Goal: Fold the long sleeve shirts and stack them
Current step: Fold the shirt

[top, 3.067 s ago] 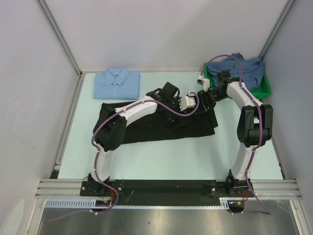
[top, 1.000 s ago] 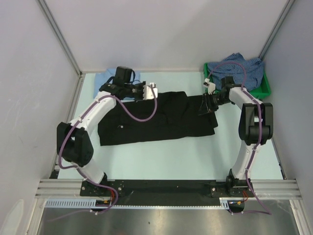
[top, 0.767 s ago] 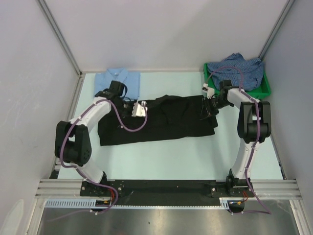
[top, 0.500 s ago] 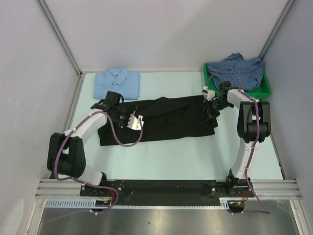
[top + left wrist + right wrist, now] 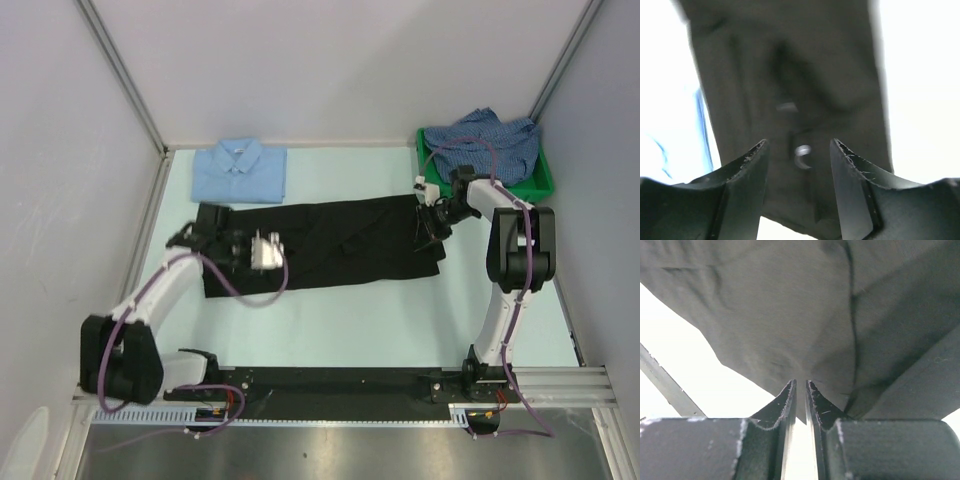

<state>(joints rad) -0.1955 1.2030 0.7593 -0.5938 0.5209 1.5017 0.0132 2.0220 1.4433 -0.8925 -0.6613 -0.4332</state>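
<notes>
The black shirt lies as a long flat band across the middle of the table. My left gripper hovers over its left part, jaws open with nothing between them. Below those jaws, the left wrist view shows the black shirt and a pale button. My right gripper is at the band's right end, nearly shut with nothing between its fingers. A folded light blue shirt lies at the back left. The checked shirt is heaped in the bin.
A green plastic bin stands in the back right corner beside the right arm. Grey walls close the table on three sides, with metal rails along their feet. The arm bases stand on the near rail.
My left gripper moved to the left over the black shirt, then opened and let the cloth go. The shirt now lies flatter. The right gripper stayed at the right edge.
</notes>
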